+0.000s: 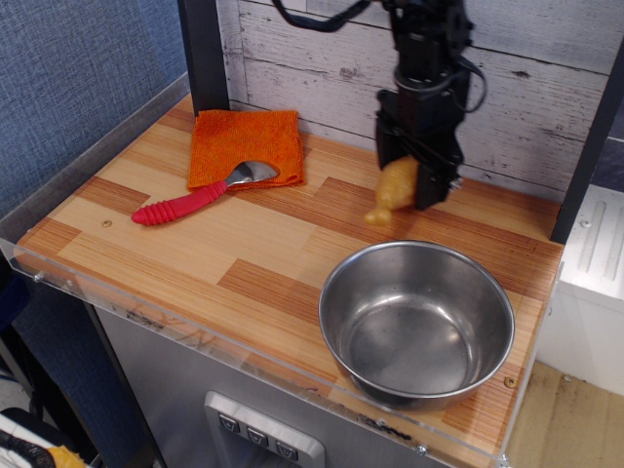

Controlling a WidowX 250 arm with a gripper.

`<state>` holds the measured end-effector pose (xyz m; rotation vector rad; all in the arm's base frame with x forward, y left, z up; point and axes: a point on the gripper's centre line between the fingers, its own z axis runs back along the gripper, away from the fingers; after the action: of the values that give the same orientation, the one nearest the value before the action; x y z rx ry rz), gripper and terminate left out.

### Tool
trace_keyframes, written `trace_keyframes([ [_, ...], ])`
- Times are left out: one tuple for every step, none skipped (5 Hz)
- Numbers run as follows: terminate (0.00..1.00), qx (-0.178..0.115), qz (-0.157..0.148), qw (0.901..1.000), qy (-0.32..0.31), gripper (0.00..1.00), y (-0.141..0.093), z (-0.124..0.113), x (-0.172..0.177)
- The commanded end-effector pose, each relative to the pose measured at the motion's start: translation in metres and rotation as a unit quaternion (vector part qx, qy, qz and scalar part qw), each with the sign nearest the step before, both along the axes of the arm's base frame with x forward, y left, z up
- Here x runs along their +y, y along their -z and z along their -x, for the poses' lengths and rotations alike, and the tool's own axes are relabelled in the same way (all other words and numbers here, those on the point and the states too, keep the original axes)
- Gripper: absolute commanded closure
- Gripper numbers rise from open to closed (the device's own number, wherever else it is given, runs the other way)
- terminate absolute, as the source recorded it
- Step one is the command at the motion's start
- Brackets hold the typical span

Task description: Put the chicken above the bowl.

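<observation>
The chicken is a small tan-yellow toy drumstick, held upright with its bone tip pointing down. My black gripper is shut on its bulbous top and holds it just above the wooden tabletop, behind the bowl's far rim. The bowl is a large shiny steel bowl with nothing in it, standing at the front right of the table. The gripper is behind the bowl and a little to its left.
An orange cloth lies at the back left with a red-handled spoon resting on its front edge. A grey plank wall runs behind the table. A black post stands at the back left.
</observation>
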<state>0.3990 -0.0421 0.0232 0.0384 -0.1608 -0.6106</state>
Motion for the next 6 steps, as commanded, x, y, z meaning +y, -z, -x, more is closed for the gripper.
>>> trace_keyframes([
  [0.00, -0.006, -0.007, 0.9999, 0.010, 1.00, -0.006, 0.031, -0.003],
  [0.00, 0.008, -0.007, 0.9999, 0.005, 0.00, -0.007, 0.033, 0.004],
  [0.00, 0.012, -0.004, 0.9999, -0.002, 0.00, -0.008, 0.033, 0.006],
  [0.00, 0.016, 0.003, 0.9998, -0.009, 0.00, -0.008, 0.033, 0.008],
  [0.00, 0.015, 0.007, 0.9997, -0.017, 0.00, -0.010, 0.034, 0.011],
  [0.00, 0.011, 0.008, 0.9996, -0.025, 0.00, -0.016, 0.033, 0.015],
])
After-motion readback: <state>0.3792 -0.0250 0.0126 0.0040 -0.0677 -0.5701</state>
